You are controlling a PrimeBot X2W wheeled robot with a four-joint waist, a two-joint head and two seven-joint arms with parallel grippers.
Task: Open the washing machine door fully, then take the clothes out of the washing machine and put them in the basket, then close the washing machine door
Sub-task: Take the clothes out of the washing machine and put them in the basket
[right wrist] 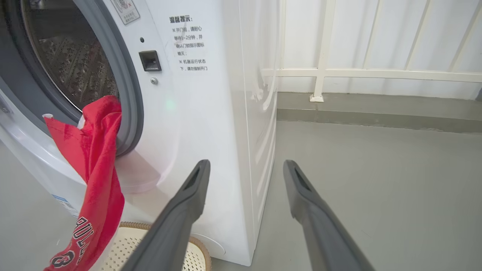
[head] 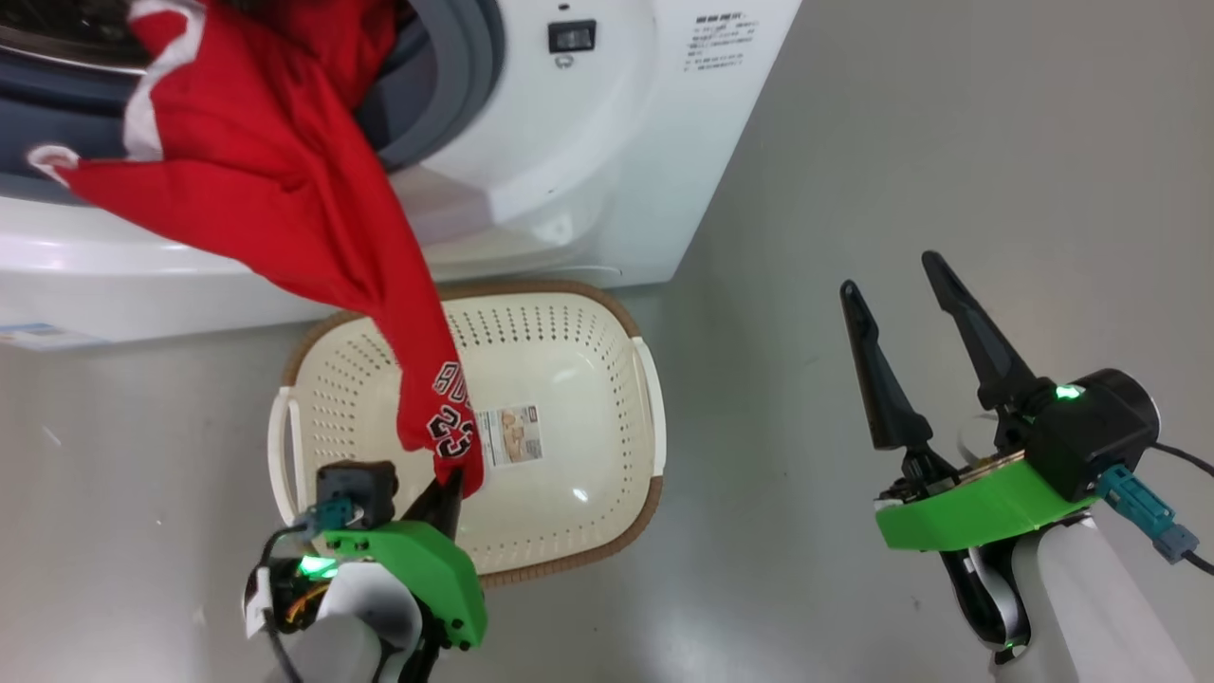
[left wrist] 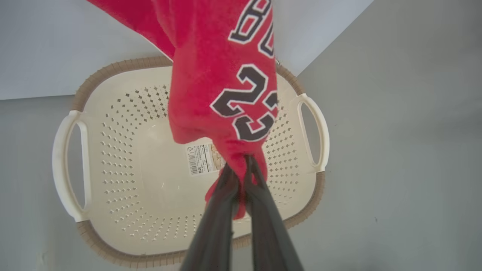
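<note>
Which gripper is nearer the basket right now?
Left. The left gripper hangs over the basket, shut on the clothes; the right gripper stands open beside it over the floor.

Head view: the washing machine [head: 588, 190] runs off the frame from 9 to 12 o'clock. Its drum is largely masked by the clothes [head: 285, 190], whose upper folds are cut at 11 o'clock. The printed notice [head: 721, 43] at 1 o'clock is too small to read, and the blue label [head: 33, 334] is clipped at 9 o'clock.

Left wrist view: the left gripper [left wrist: 241, 165] has its tips buried in red cloth. The cloth covers the sticker [left wrist: 199, 160] on its 3 o'clock side and the basket [left wrist: 109, 71] rim at 12 o'clock. The lettering above the 23 is cut off.

Right wrist view: the basket is mostly lost at 7 o'clock, behind a finger [right wrist: 177, 226] of the right gripper [right wrist: 244, 165].
</note>
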